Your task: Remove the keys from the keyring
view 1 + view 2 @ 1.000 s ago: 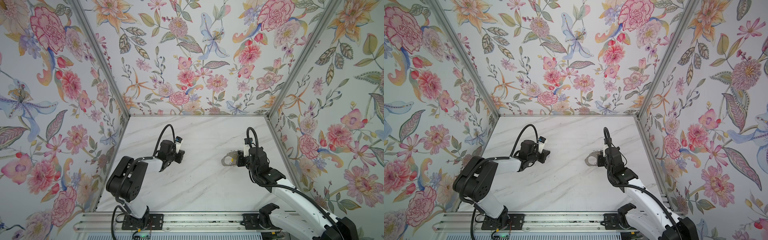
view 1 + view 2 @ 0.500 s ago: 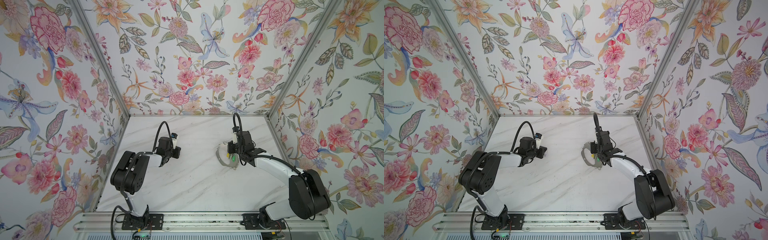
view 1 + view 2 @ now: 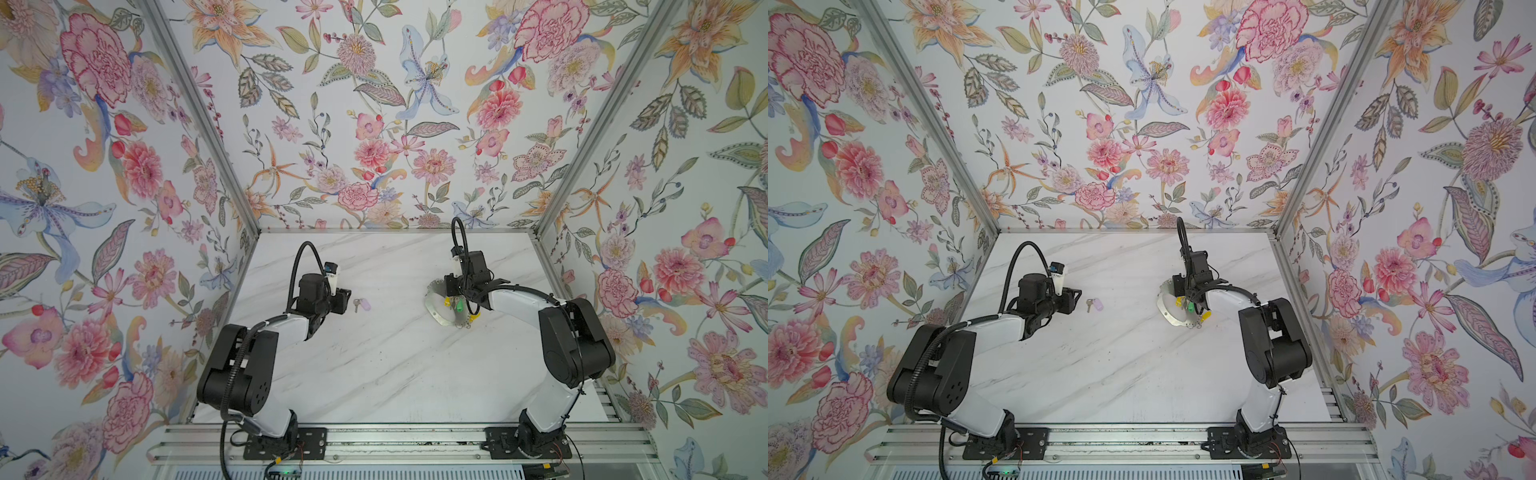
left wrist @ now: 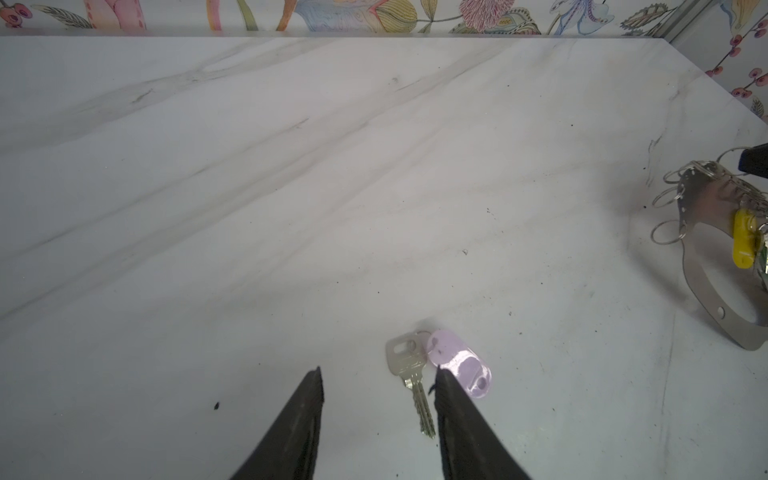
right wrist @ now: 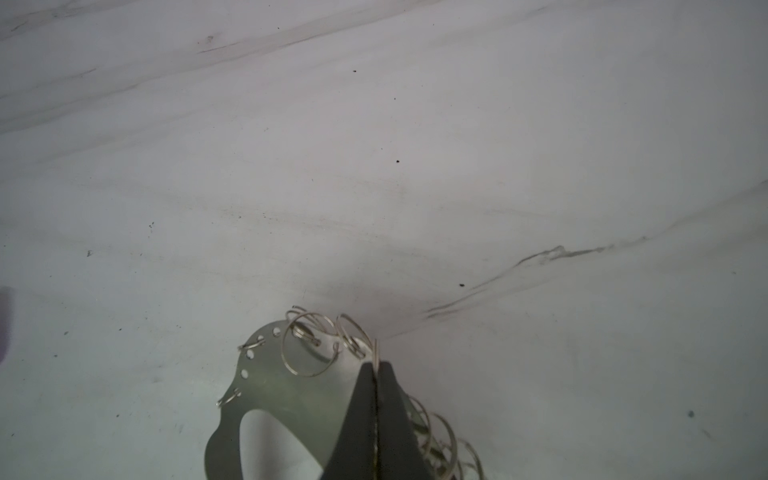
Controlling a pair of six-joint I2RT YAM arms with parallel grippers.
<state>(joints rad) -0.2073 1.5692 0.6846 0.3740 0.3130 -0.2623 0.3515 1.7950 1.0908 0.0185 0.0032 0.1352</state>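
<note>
Since a second ago the left claw point(image 4: 377, 372) has parted, and the key with lilac tag point(image 4: 409, 361) now lies loose on the table point(image 3: 395, 374). The right arm has folded, its elbow raised at the right of the frame.

Surroundings: the marble-patterned table sits between flowered walls. In both top views the right forearm and claw cover part of the keyring point(image 3: 432, 307), so not every tag on it can be counted.

Task items: the freed key lies flat left of centre point(image 3: 360, 305), just off the left claw's tips and apart from them; in the left wrist view its blade lies close beside one fingertip point(image 4: 440, 382). The keyring is right of centre, well apart from that key. A green tag point(image 3: 459, 307) and a yellow tag point(image 4: 744, 241) hang at it. Small wire rings point(image 5: 307, 345) fringe its edge.

Arms: the left arm is folded at lower left, forearm reaching toward centre, its claw point(image 3: 345, 299) low and pointing right with jaws apart, holding nothing. The right claw point(image 5: 376, 365) points left, jaws together, pinching a wire ring at the keyring's edge.
</note>
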